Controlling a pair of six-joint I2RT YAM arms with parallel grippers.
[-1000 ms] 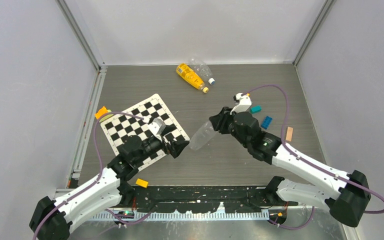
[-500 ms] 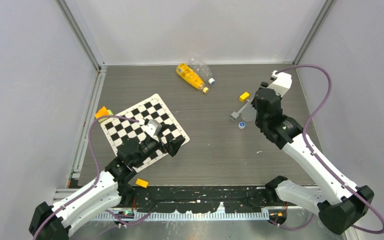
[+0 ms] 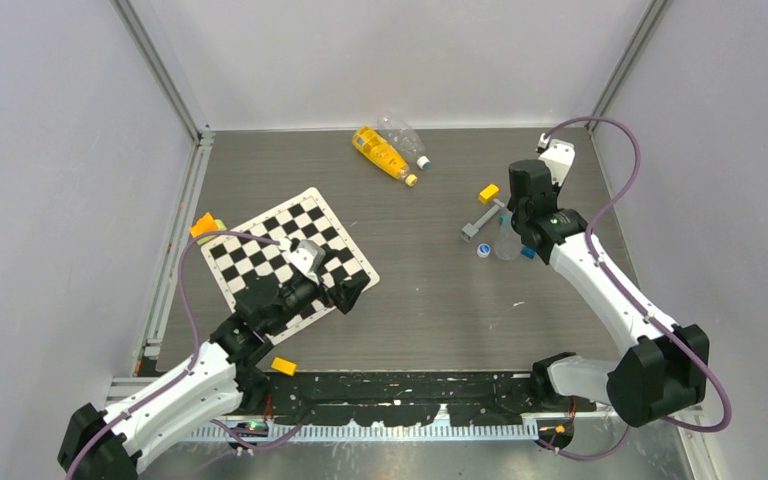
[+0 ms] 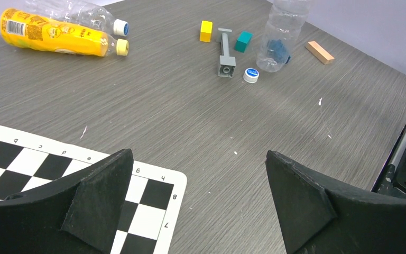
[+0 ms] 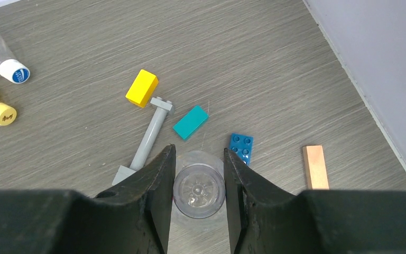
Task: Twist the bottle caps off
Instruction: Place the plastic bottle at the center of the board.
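Right gripper point(image 5: 198, 159) clamps the clear bottle point(image 5: 199, 190); a loose cap point(image 3: 483, 250) lies at the bottle's nine o'clock. Left gripper point(image 4: 198, 154) stands wide apart.

Left arm folded low, left tool point(image 4: 198, 156) level, jaws spread wide and empty, right arm reaching far forward, right tool point(image 5: 198, 154) tilted nearer level than down, jaws pinching bottle point(image 5: 199, 191).
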